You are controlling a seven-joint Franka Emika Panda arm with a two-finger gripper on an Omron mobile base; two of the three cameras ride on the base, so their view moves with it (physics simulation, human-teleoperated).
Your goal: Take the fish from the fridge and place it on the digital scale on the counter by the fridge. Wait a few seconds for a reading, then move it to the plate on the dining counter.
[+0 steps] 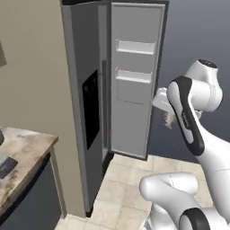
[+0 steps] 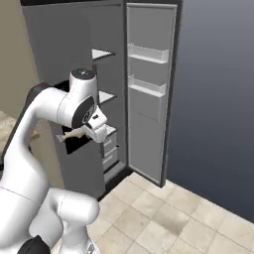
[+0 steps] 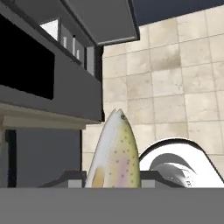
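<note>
The fish (image 3: pixel 116 153), pale and speckled, stands between my gripper's (image 3: pixel 114 180) fingers, and the gripper is shut on it. Seen from the base, the gripper (image 1: pixel 165 112) holds the fish (image 1: pixel 170 120) in the air outside the fridge (image 1: pixel 85 103), to the right of its open door. From the other side, the fish (image 2: pixel 73 134) sticks out left of the hand (image 2: pixel 96 128), in front of the fridge. The digital scale (image 1: pixel 5 165) lies low and dark on the marbled counter (image 1: pixel 29 146) left of the fridge. The plate and the dining counter are out of view.
The fridge door (image 1: pixel 134 85) stands swung open, with two pale door bins. Beige floor tiles (image 1: pixel 126 179) lie below, and a dark wall (image 2: pixel 218 99) rises at the right. Dark cabinets (image 1: pixel 31 202) sit under the counter.
</note>
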